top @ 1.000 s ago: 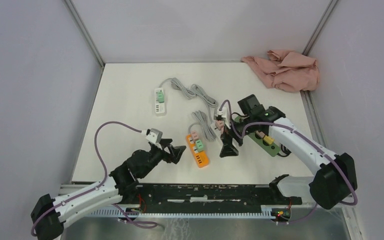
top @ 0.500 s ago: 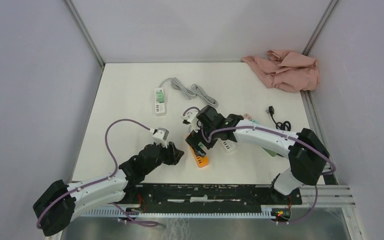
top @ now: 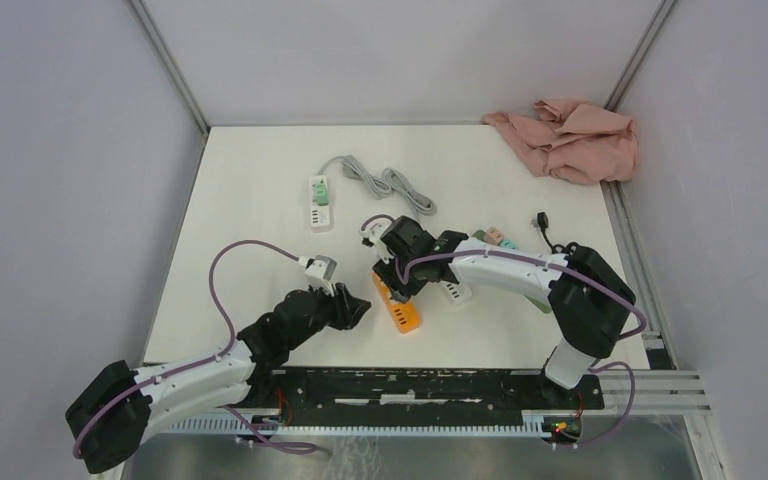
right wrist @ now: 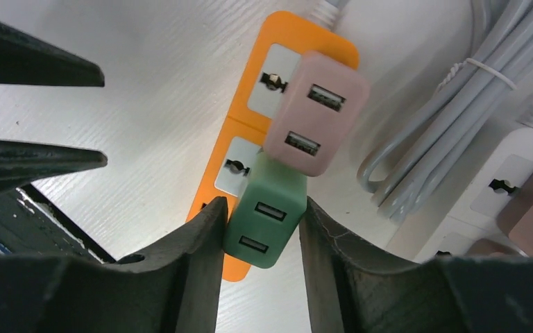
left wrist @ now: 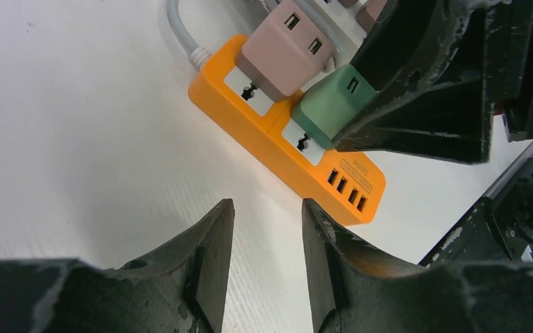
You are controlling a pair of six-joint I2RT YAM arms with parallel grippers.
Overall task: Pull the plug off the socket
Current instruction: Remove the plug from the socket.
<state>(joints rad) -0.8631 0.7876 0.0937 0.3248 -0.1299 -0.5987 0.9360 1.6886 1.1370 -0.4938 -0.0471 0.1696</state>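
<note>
Your right gripper (right wrist: 262,208) has just closed on the green square plug adapter (right wrist: 264,225); the wrist view shows a finger against each side of it, so you have a grip. The plug is still seated in the second socket of the orange plastic power strip (left wrist: 271,142), right beside the pink square adapter (right wrist: 312,118) in the first socket. In my judgement that leaves only the pull itself.

A second ago this arm stood further right with its jaws wide and holding nothing. It has since swung left over the strip and clamped down, and the strip seems barely shifted on the white tabletop (top: 250,220).

Your left gripper (left wrist: 267,208) has narrowed from a wide spread to a slim gap with nothing in it. It hovers just short of the strip's near end by the USB ports, and I cannot tell whether it touches the table.

One caution: the strip is not pinned, so it may lift with the plug; brace it first, then pull straight up, minding the pink adapter that touches your plug.
</note>
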